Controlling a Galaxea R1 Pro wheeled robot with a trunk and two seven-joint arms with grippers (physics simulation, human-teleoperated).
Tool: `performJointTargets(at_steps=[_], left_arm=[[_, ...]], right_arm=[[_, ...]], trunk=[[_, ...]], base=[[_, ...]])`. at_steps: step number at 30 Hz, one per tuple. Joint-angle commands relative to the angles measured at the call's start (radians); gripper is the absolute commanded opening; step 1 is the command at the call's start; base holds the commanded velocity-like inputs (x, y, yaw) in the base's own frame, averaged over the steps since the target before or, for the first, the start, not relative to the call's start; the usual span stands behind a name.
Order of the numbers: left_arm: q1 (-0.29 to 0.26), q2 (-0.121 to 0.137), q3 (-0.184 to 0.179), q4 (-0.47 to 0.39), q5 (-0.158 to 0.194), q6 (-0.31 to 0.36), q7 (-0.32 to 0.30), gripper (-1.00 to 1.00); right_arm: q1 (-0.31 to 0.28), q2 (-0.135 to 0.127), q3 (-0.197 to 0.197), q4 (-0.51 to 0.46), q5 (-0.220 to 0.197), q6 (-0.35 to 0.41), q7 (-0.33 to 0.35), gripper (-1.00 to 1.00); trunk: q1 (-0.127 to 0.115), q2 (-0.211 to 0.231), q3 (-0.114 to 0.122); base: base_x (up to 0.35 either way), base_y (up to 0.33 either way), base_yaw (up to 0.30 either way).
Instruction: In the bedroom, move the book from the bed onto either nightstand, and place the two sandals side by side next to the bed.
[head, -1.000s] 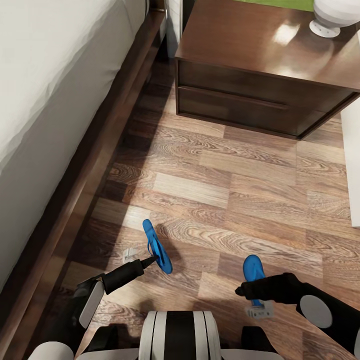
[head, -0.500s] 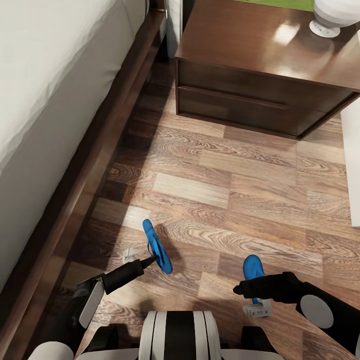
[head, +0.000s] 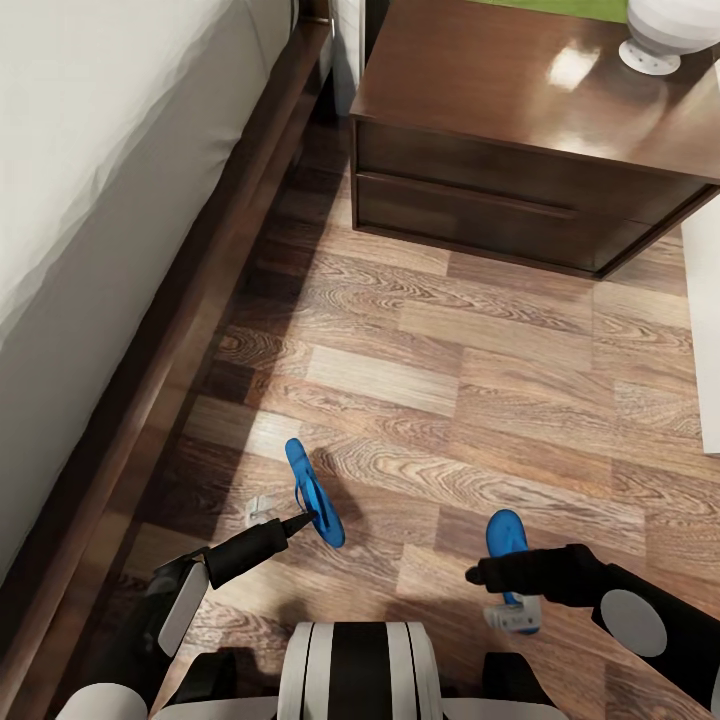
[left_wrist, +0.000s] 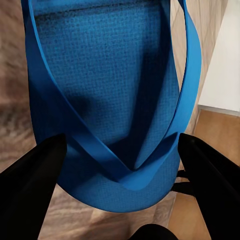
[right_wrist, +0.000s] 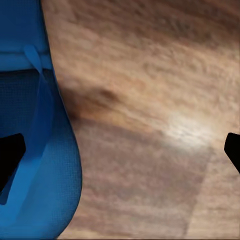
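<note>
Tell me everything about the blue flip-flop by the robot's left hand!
The left flip-flop is bright blue with a dimpled, foam-like sole and thin straps meeting in a V. It lies on the wood floor beside the bed, angled. The left gripper sits at one end, its fingers spread either side.
</note>
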Motion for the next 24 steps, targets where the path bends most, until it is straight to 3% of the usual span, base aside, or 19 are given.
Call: performJointTargets(at_steps=[1, 24], left_arm=[[0.0, 0.0, 0.001, 0.0, 0.006, 0.008, -0.001, -1.0], [0.0, 0.0, 0.001, 0.0, 0.006, 0.008, -0.001, -1.0]], right_arm=[[-0.001, -0.001, 0.003, -0.002, 0.002, 0.003, 0.003, 1.0], [-0.001, -0.006, -0.001, -0.035, 0.003, 0.041, 0.002, 1.0]], trunk=[[0.0, 0.0, -0.001], [0.0, 0.0, -0.001]], base=[[0.0, 0.0, 0.0], [0.0, 0.0, 0.0]])
